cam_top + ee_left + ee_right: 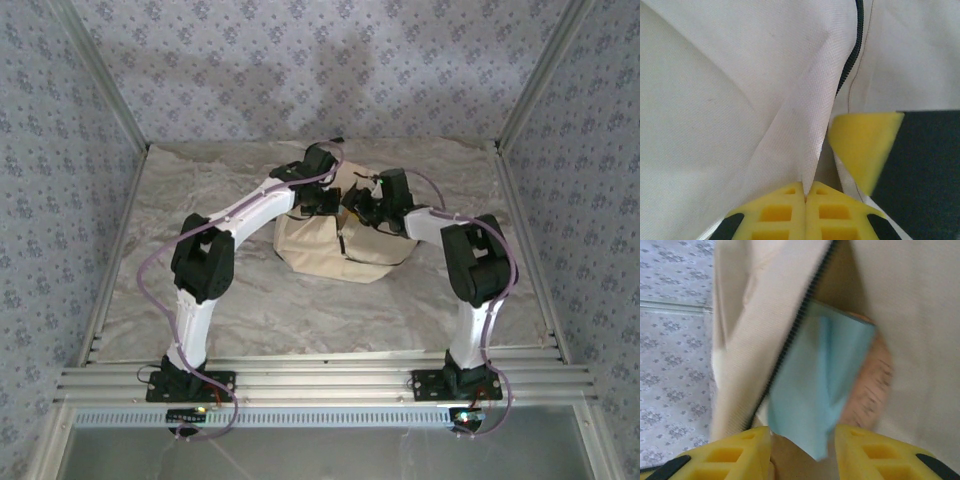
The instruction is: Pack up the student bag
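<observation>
The beige student bag (340, 250) lies mid-table with both arms reaching onto its top. My left gripper (805, 192) is shut on a fold of the bag's cream fabric (715, 100), and a black zipper (850, 50) runs just beyond. My right gripper (802, 440) stands open at the bag's unzipped mouth. A light blue flat sheet (810, 385) sits in the opening, its lower corner hanging between the fingers. Behind it lies a brown round-edged item (872, 385) with dark lettering. One yellow finger of the right gripper (865, 150) shows close beside the pinched fold.
The marble-patterned table (200, 290) surrounds the bag. Metal frame posts and patterned walls (60, 150) close in the left, back and right sides. An aluminium rail (320, 380) carrying both arm bases runs along the near edge.
</observation>
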Robot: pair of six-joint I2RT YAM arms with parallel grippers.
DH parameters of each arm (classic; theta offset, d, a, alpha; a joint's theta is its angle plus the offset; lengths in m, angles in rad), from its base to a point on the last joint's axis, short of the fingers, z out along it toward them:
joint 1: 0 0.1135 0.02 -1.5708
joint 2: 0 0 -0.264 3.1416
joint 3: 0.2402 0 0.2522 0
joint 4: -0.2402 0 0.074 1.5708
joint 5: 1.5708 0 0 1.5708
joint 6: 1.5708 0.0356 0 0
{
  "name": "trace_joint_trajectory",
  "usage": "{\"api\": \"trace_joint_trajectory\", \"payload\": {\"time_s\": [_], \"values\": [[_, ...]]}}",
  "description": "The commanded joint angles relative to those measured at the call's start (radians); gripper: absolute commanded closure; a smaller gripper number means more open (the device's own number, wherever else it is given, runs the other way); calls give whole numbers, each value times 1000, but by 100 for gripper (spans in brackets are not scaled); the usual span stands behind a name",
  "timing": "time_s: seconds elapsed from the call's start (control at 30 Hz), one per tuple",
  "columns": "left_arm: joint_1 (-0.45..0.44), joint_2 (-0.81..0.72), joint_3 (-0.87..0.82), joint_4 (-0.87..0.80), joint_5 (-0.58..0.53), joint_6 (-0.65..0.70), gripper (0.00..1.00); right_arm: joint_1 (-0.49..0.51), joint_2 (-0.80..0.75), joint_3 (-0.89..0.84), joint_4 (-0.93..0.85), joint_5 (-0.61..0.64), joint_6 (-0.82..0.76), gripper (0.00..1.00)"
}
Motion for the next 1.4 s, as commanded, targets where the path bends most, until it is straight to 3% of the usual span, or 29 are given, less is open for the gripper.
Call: {"api": "trace_joint_trajectory", "payload": {"time_s": [0.0,0.13,0.2,0.3,0.37,0.57,0.83,1.17,1.37], "values": [[14,-58,-4,12,6,-6,100,-16,-108,-18,-97,12,-101,56],[18,-63,-8,13,7,-8,98,-8,-173,4,-227,75,-195,58],[19,-66,-7,14,12,-9,88,-2,-179,18,-265,84,-217,64],[21,-75,-4,-10,25,-19,34,27,-201,43,-358,103,-295,65],[22,-99,-24,-21,33,-23,17,59,-226,63,-457,150,-400,62],[59,-259,-247,60,55,-81,14,137,-301,37,-637,150,-523,54],[96,-420,-566,171,53,-174,14,251,-282,-16,-647,250,-472,60],[105,-374,-690,325,76,-254,14,294,-155,28,-622,407,-431,68],[109,-302,-705,354,67,-261,14,298,-106,54,-565,407,-391,70]]}}
